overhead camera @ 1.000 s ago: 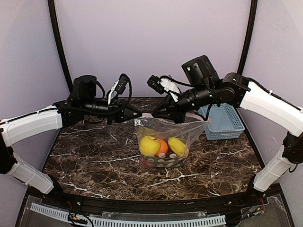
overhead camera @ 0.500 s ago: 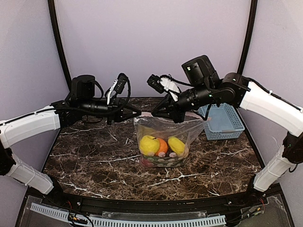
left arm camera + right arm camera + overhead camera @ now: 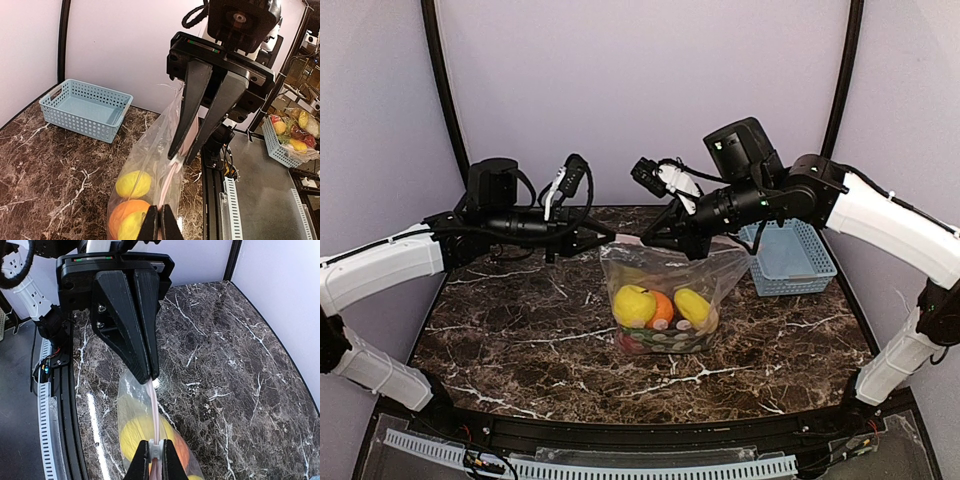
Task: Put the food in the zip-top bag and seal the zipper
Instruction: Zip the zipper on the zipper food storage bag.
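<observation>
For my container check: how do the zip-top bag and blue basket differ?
The zip-top bag is clear and floppy; the basket is blue and rigid. The bag holds toy fruit; the basket looks empty. The left gripper and right gripper pinch the bag's zipper; the basket stands untouched.

One bag (image 3: 665, 272), one basket (image 3: 798, 282) (light blue)

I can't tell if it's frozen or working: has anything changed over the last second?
Only slightly. The left arm's fingers, shut on the zipper, have edged left, drawing the bag and the toy fruits inside a little that way. Nothing was grabbed or released. The right arm's fingers stay clamped on the zipper in the same place, and the blue basket has not moved.
</observation>
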Available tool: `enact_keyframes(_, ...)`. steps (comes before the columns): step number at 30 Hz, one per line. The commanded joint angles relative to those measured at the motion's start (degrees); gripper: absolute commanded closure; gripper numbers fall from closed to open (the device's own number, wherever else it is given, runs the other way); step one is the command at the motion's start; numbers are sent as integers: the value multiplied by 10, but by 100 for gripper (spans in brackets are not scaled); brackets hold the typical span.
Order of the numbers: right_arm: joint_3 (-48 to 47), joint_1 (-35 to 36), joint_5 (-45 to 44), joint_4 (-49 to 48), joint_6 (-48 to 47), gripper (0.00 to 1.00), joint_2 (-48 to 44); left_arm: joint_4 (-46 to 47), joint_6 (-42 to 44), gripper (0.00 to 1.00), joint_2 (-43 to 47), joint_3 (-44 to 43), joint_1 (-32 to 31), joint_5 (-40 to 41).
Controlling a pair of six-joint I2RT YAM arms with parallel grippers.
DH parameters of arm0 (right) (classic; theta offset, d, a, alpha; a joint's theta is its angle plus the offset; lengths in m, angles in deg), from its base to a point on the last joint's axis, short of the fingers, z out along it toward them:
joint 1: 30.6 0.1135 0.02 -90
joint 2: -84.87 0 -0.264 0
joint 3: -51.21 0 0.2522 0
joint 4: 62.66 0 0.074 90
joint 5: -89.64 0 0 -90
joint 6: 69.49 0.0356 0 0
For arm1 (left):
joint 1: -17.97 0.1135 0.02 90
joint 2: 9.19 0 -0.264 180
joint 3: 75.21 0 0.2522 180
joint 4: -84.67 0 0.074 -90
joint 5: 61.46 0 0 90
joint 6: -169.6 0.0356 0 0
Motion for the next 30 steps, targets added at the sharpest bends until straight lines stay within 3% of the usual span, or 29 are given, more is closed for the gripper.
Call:
enact_keyframes(1,10,-7,-19,12,6,100,-18,-19,8,99,28,1,16,26)
enact_keyframes(30,24,-22,-58,21,9,100,-38,-27,0,99,55,0,69,80)
